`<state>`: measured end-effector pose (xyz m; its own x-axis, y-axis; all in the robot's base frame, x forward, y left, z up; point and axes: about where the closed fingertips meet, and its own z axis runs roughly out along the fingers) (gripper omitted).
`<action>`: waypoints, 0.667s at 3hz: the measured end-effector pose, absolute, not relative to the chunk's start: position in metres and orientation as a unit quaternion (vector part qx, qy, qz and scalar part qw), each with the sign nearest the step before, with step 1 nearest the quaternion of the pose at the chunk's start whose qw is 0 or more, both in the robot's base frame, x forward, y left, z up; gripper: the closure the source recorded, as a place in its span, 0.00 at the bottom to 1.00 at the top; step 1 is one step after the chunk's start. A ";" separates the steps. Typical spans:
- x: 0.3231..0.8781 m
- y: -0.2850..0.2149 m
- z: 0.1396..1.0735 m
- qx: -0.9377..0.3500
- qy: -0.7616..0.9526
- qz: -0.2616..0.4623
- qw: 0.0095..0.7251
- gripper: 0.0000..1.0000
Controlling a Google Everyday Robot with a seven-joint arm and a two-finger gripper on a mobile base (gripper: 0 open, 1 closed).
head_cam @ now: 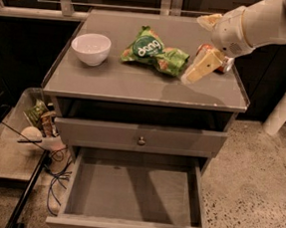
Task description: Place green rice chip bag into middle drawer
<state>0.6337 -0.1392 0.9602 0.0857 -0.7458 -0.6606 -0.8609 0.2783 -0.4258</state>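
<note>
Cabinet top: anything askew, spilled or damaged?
Nothing spilled or broken. The green rice chip bag lies crumpled and skewed on the cabinet top, between the white bowl and the gripper, which hovers just beside it. A soda can is partly hidden behind the gripper. The middle drawer stands open.

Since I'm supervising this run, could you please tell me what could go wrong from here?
The gripper hovers close to the soda can; moving toward the chip bag, it might set the can rolling. The bag lies crumpled and shiny, so a grasp may slip or shove it toward the bowl. The open drawer sits low; an early release could miss it.
</note>
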 end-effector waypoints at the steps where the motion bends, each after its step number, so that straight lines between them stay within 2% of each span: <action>1: 0.670 -0.114 0.946 -0.602 0.655 0.080 0.450 0.00; 2: 0.702 -0.098 0.931 -0.599 0.650 0.087 0.461 0.00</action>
<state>0.7017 -0.0979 0.9306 0.1407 -0.6980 -0.7022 -0.8576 0.2684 -0.4386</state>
